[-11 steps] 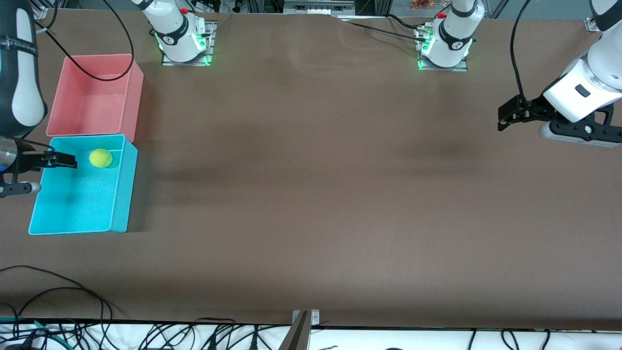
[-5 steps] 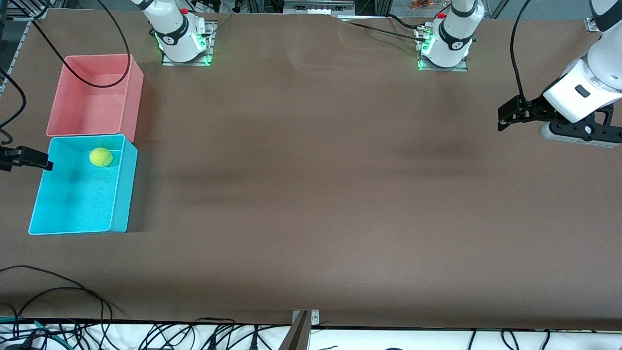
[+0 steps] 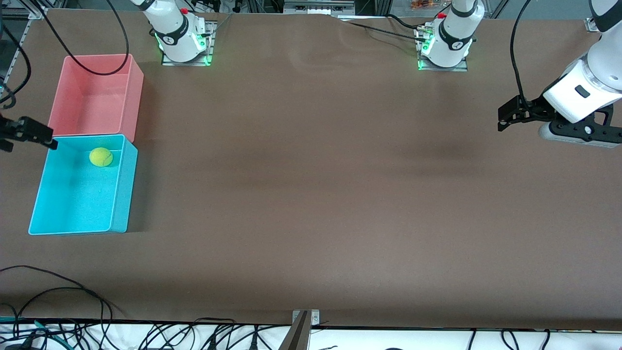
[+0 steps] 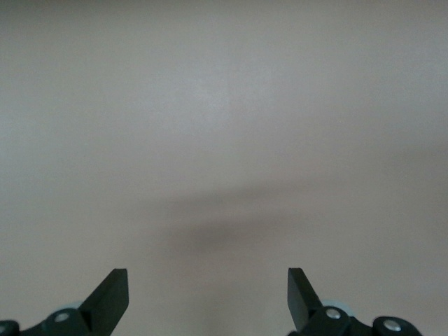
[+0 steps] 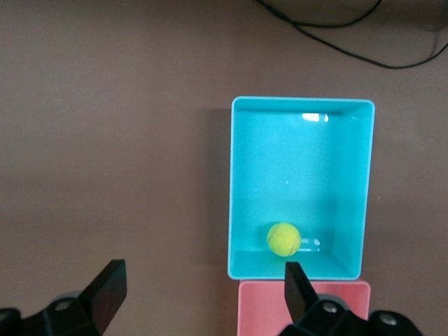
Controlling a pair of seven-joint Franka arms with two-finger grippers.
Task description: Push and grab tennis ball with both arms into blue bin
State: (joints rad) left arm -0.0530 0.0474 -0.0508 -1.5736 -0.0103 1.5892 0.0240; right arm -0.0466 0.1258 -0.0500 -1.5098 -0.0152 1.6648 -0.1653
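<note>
Right pincer [image 3: 29, 132] hangs open beside the blue bin [image 3: 119, 194] holding the tennis ball [image 3: 101, 157]; left pincer [image 3: 508, 116] waits open over the desk [image 3: 311, 194].

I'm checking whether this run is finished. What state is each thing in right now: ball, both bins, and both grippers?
tennis ball: resting inside the blue bin, near the wall next to the pink bin, not held.
blue bin: upright on the table, holding the ball.
pink bin: upright, nothing in it.
right gripper: jaws open, holding nothing, by the bins' outer edge.
left gripper: jaws open, holding nothing, waiting over bare table.
</note>
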